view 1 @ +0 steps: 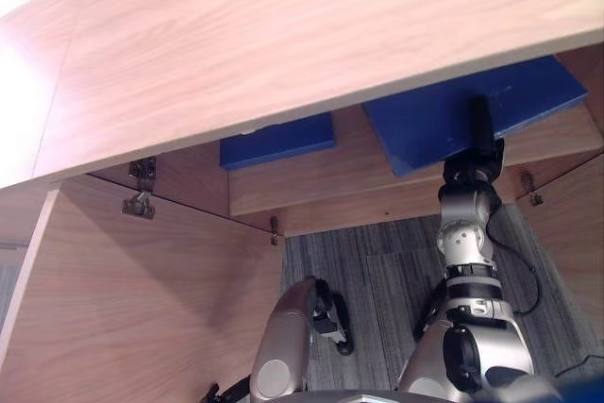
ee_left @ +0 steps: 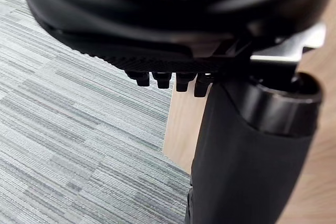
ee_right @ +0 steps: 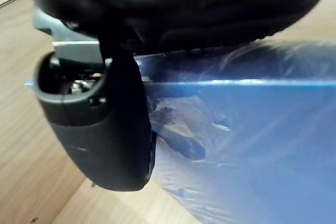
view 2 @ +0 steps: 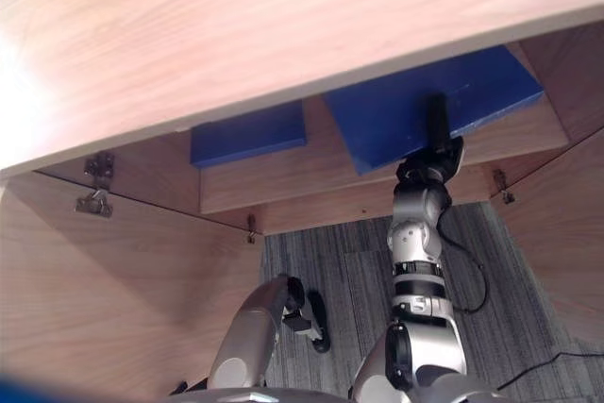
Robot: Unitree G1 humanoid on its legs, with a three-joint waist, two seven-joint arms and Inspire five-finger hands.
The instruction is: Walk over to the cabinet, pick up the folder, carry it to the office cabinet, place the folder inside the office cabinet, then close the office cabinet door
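A large blue folder [view 1: 425, 120] lies tilted on the wooden shelf [view 1: 311, 181] inside the open office cabinet, under its overhanging top board [view 1: 283, 35]. My right hand [view 1: 475, 169] reaches in from below and is shut on the folder's near edge. Its thumb [ee_right: 100, 129] lies pressed on the glossy blue cover [ee_right: 252, 145], and the fingers beneath are hidden. My left hand [view 1: 330, 313] hangs low over the carpet with relaxed fingers [ee_left: 163, 80] and holds nothing.
A second, smaller blue folder [view 1: 278, 139] lies flat on the same shelf to the left. The cabinet's left door [view 1: 142, 299] stands open with its hinge [view 1: 142, 197] showing. Another wooden panel [view 1: 576, 233] stands at the right. Grey striped carpet [view 1: 377, 280] lies between them.
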